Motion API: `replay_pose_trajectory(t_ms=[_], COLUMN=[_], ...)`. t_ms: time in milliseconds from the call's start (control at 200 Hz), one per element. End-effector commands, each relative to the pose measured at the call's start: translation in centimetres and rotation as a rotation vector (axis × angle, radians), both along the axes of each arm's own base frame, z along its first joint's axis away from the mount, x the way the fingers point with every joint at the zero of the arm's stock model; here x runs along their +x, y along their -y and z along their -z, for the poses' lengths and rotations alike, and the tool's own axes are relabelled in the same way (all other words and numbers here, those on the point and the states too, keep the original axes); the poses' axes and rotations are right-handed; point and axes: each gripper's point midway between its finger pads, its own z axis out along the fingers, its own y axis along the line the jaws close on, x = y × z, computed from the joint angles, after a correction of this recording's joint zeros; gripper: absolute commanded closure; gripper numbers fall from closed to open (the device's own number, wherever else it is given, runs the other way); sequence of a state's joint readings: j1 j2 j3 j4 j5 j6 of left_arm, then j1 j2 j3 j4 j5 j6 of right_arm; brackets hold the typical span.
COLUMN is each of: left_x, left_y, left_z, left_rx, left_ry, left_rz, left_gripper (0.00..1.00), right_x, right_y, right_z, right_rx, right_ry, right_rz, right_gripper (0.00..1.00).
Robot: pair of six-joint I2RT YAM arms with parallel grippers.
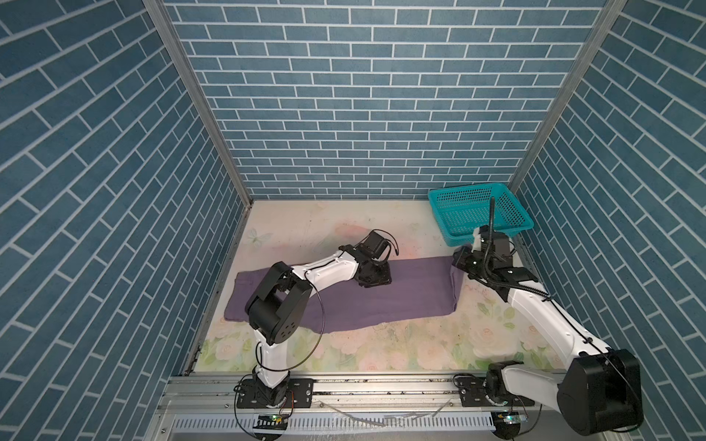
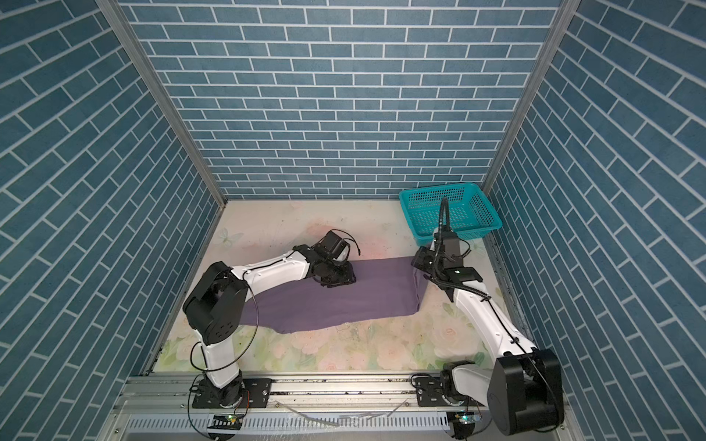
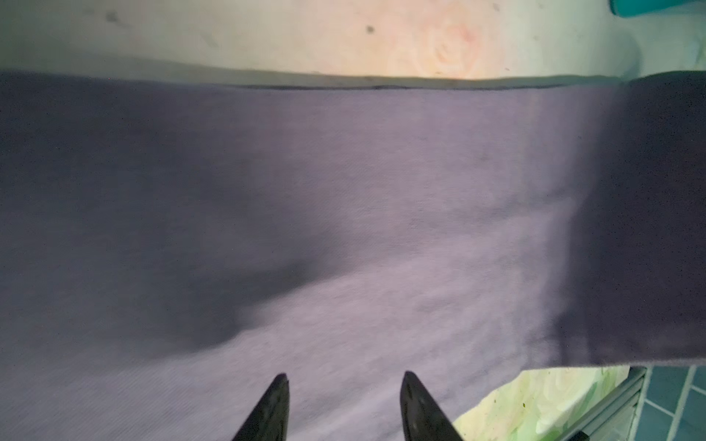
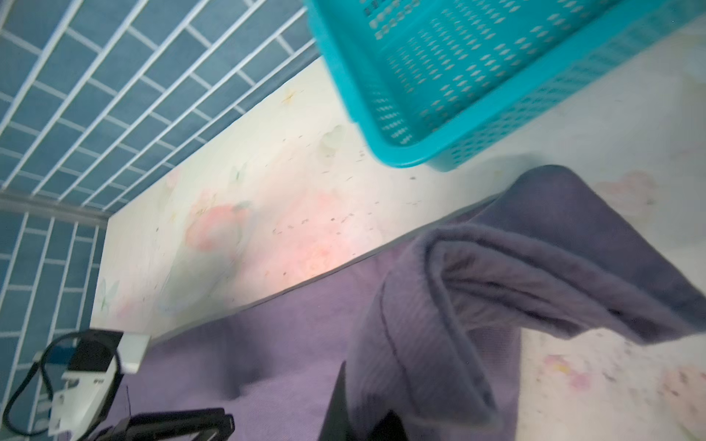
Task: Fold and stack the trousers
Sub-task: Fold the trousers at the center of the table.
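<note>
On the floral-print table (image 1: 344, 229), the purple trousers (image 1: 382, 301) lie flat as a long band running side to side across the workspace, crosswise to both arms. One end is by the left wall and the other close to the right arm. The left gripper (image 1: 376, 277) hangs over the middle of the band near its far edge, jaws parted with nothing between them. The right gripper (image 1: 458, 265) sits at the right-hand end, clamped on the cloth there. That end is the right arm's to move, and a fold along the length would likely carry it leftward over the band, toward the left gripper. The left wrist view shows two fingertips (image 3: 280, 385) apart above smooth cloth, a gap the top views hide beneath the wrist. The right wrist view shows what neither top view makes out: the pinched end stands off the table in a thick doubled lip. Whether that end is waist or hem cannot be told. Beyond it, in the far right corner, the teal basket (image 1: 464, 188) sits just apart from the trousers.
</note>
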State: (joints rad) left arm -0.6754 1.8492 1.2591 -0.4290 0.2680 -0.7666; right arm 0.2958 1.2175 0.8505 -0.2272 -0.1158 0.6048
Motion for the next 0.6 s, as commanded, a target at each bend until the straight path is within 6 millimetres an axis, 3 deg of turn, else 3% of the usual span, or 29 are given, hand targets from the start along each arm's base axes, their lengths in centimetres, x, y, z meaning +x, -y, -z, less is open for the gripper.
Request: replay_pose_trajectory(t_ms=[0, 155, 285, 430, 595], left_x=[0.7, 1.1, 1.1, 0.8, 0.0], left_y=[-3.4, -8.7, -11.6, -13.2, -13.4], left_z=[-0.7, -0.9, -1.3, -1.0, 0.3], left_rx=[-0.014, 0.010, 0.027, 0.042, 0.049], left_ry=[-0.002, 0.002, 0.007, 0.000, -0.029], left_rz=[-0.088, -0.193, -0.247, -0.273, -0.273], left_gripper=[0.52, 0.52, 0.52, 0.52, 0.52], right_x=[0.7, -0.9, -2.3, -4.8, -8.2], right_y=[-3.4, -8.9, -12.9, -16.5, -18.2], right_z=[-1.4, -0.2, 2.0, 4.8, 7.5], right_rx=[-0.108, -0.222, -0.261, -0.314, -0.404], right_ry=[0.073, 0.058, 0.012, -0.047, -0.099], right_rz=[-0.118, -0.308, -0.440, -0.583, -0.706], right_gripper=[1.00, 1.00, 1.00, 1.00, 1.00])
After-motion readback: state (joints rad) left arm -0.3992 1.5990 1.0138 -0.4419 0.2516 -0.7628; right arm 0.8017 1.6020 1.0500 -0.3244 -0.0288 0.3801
